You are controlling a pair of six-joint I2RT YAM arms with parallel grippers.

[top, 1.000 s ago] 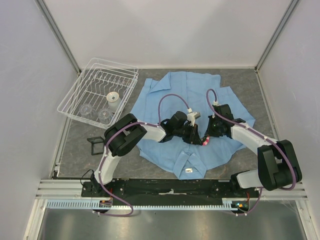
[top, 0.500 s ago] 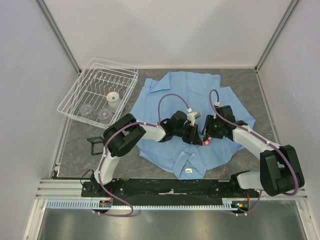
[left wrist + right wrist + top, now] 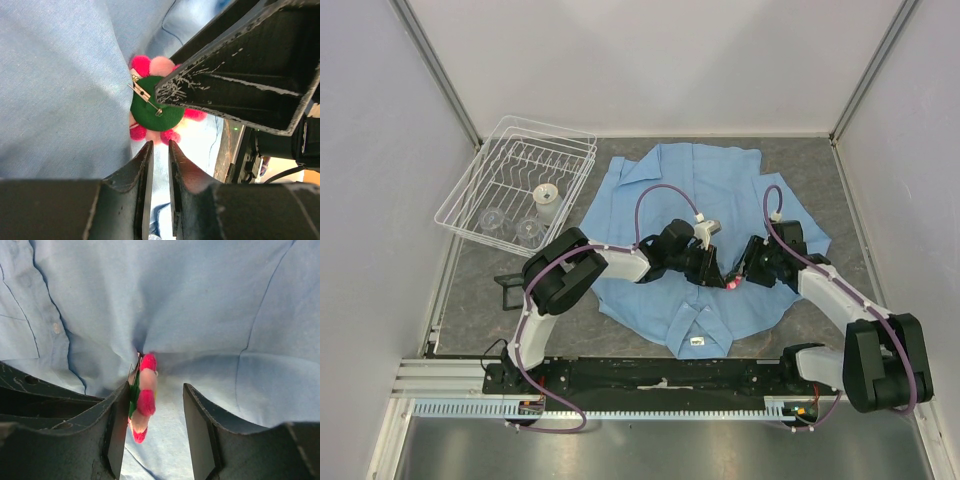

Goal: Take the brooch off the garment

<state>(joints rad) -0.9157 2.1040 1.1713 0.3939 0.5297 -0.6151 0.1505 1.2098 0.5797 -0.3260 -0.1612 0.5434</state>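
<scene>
brooch front hidden; shirt cut off by edges

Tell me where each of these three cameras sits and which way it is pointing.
Top external: above and behind the bases, looking down on the table, garment, both arms, left gripper and right gripper flanking the brooch.
Left wrist: on the left arm, looking along its nearly closed fingers at the brooch's green back; a right finger crosses above.
Right wrist: on the right arm, looking between its parted fingers at the brooch edge-on.
Shared: both wrist views show brooch and blue cloth.
</scene>
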